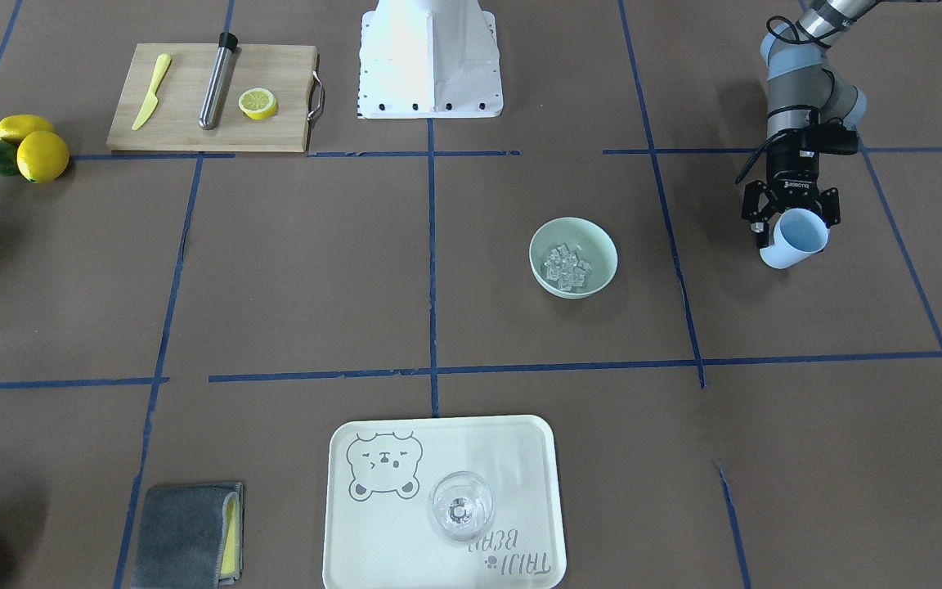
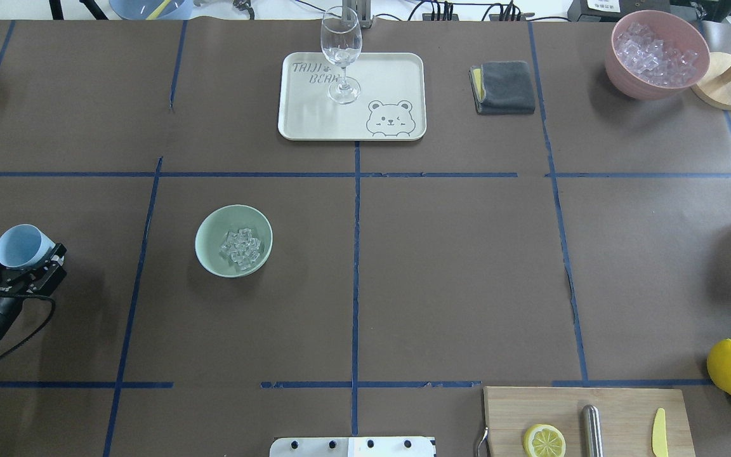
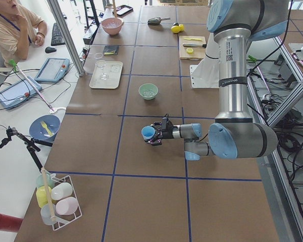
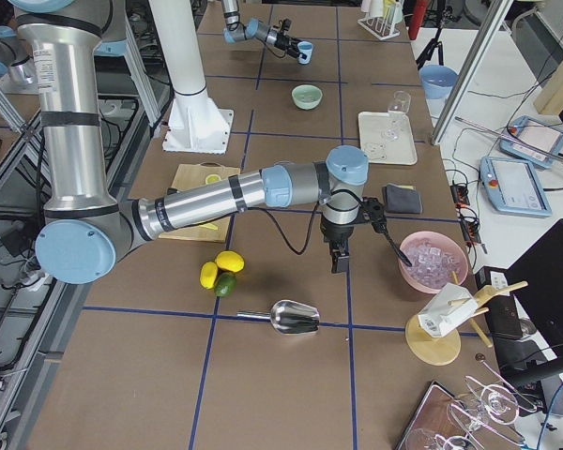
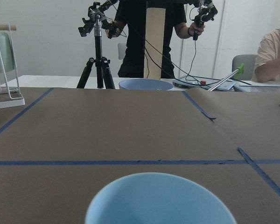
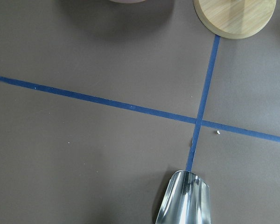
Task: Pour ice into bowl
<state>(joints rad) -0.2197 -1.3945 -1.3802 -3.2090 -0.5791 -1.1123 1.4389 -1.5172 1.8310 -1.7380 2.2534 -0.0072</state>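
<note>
The pale mint-green bowl point(image 1: 599, 242) stands on the brown table, left of centre in the overhead view point(image 2: 212, 230). A heap of small clear ice cubes point(image 1: 567, 268) lies inside it point(image 2: 240, 246). My left gripper point(image 1: 790, 219) is wide open around a light blue cup point(image 1: 800, 237), held tilted above the table well to the side of the bowl point(image 2: 21, 246). The cup's inside looks empty point(image 5: 158, 200). My right gripper point(image 4: 340, 262) hangs over the table near the pink bowl; I cannot tell whether it is open or shut.
A pink bowl point(image 2: 619, 63) of ice stands at the far right. A metal scoop point(image 6: 186, 198) lies below the right wrist. A tray point(image 2: 391, 76) holds a wine glass point(image 2: 341, 54). There is also a grey cloth point(image 2: 504, 87), a cutting board point(image 2: 619, 406) and lemons point(image 2: 730, 367).
</note>
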